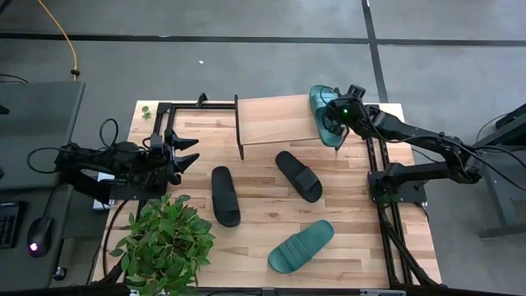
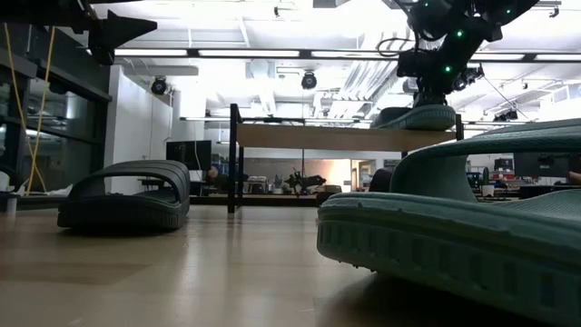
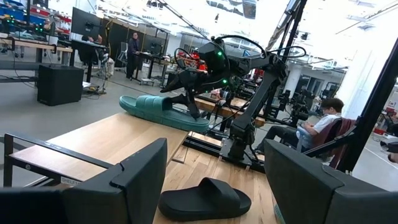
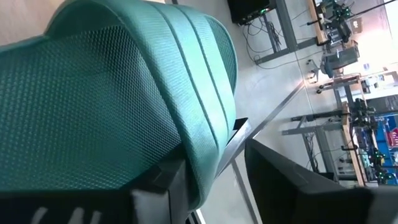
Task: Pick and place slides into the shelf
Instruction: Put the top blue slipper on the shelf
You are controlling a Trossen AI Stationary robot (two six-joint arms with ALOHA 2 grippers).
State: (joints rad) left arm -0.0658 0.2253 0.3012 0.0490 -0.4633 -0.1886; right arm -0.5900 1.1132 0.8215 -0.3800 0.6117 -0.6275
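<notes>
Right gripper: you see it (image 1: pixel 331 125) over the right end of the shelf (image 1: pixel 275 120), at the teal slide lying there. In the right wrist view one finger (image 4: pixel 166 186) sits under the strap's edge and the other (image 4: pixel 298 186) stands clear of it, so the jaws are parted and not clamping the slide.
Teal slide on shelf: it (image 1: pixel 322 113) rests on the plank's right part, partly overhanging the back edge.
Left gripper: your left arm waits at the table's left side, its gripper (image 1: pixel 186 161) pointing toward the shelf with fingers spread wide and nothing between them.
Second teal slide: it (image 1: pixel 301 245) lies on the tabletop (image 1: pixel 353 205) near the front.
Black slides: one (image 1: pixel 225 195) lies left of centre, the other (image 1: pixel 297 175) just in front of the shelf.
Plant: it (image 1: pixel 163 245) stands at the front left corner.
</notes>
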